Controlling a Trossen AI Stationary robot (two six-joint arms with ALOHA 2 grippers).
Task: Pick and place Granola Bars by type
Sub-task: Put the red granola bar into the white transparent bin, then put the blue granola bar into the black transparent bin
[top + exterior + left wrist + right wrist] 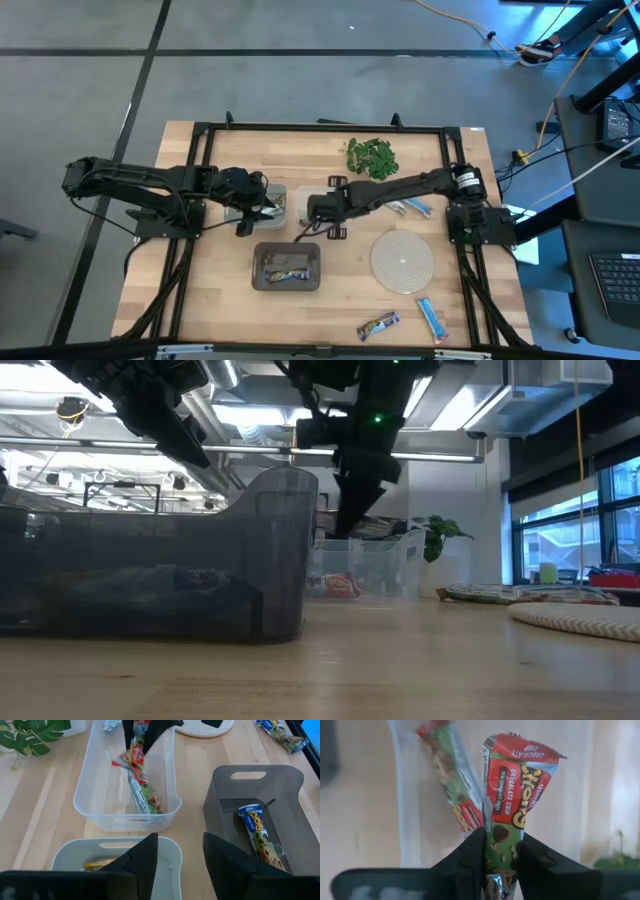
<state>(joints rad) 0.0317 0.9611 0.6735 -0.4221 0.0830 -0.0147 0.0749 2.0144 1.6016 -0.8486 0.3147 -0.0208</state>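
Observation:
My right gripper is shut on a green-and-red granola bar above the clear bin, where another green-and-red bar lies on the floor. My left gripper is open and holds nothing; it hovers over the pale bin, which holds a silver-yellow bar. A blue bar lies in the dark bin. In the high view, other bars lie on the table: beside the right arm and near the front edge. My right gripper pinches the green-and-red bar between its two fingers across the wrapper's green part. The fingers come from above, pointing down. The bar is lifted clear and hangs below them, its red end lowest, over the clear bin.
The round woven mat lies right of the dark bin. The green leafy bunch sits near the far edge. A black frame borders the table. The three bins stand close together at the table's middle.

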